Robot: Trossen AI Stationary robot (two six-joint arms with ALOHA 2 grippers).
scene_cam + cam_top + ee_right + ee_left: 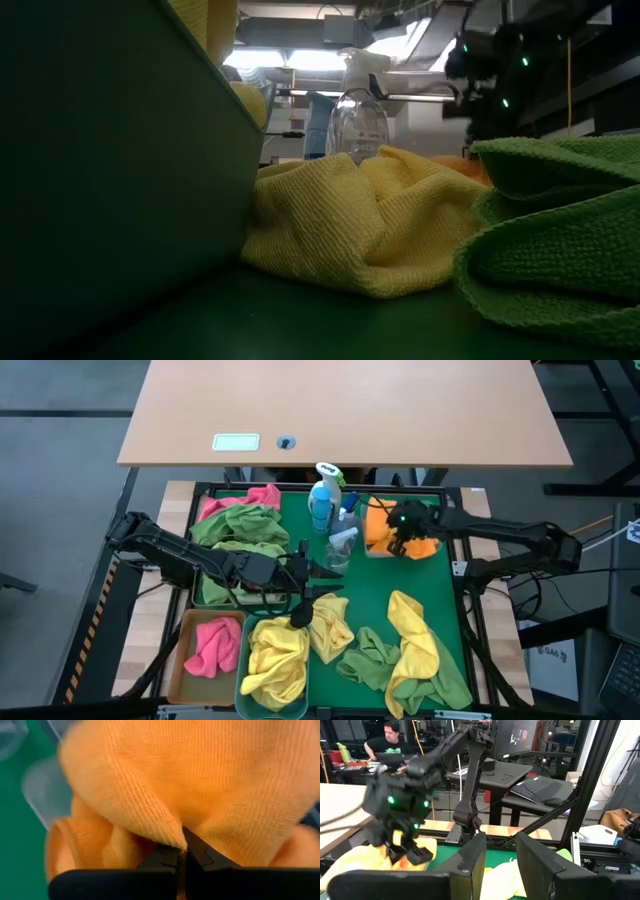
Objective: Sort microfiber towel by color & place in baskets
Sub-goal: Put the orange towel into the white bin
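My right gripper (405, 538) is shut on an orange towel (200, 780), above the clear basket (372, 550) at the tray's far right. That basket holds an orange pile (425, 546). My left gripper (501, 862) reaches level over the tray's middle, open, with nothing between its fingers. A loose yellow towel (327, 625) lies below it. A pink towel (212, 647) lies in the amber-tan basket (181, 660). Yellow towels (275, 660) fill the teal basket (110, 180). Another yellow towel (415, 645) and a green one (368, 657) lie loose on the tray. My right gripper pinches a pointed fold of the orange towel (172, 837) between its two fingertips (200, 852). The fingers come from above, slanting down. The cloth bunches slack just beyond the tips, over the orange pile in the clear basket.
Three spray bottles (325, 500) (341, 546) stand at the tray's far middle, between my two grippers. Green towels (240, 530) and a pink one (250, 497) are heaped at the far left. A wooden table (340, 410) lies beyond the tray. A person (390, 742) sits in the room behind.
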